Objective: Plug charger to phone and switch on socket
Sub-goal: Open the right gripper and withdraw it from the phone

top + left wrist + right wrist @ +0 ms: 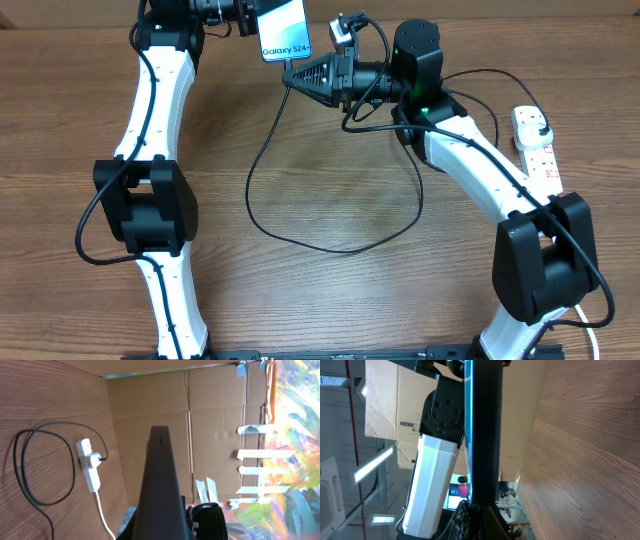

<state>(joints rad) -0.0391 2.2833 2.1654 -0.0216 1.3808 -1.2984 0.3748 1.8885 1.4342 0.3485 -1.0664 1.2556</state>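
Note:
My left gripper (248, 20) is shut on the phone (285, 30) and holds it above the table's far edge, cyan screen up, dark text at the near end. My right gripper (297, 76) is shut on the charger's connector tip, right at the phone's near end. I cannot tell if the tip is in the port. The black charger cable (262, 160) hangs from there and loops over the table to its plug (541, 129) in the socket (538, 155) at the right. The right wrist view shows the phone edge-on (482, 435), and the left wrist view shows its dark edge (160, 480).
The socket (89, 466) with its white cord (104, 515) and the cable loop (20, 475) show in the left wrist view. Cardboard panels (210, 425) stand behind the table. The left arm's white link (432, 480) is close beside the phone.

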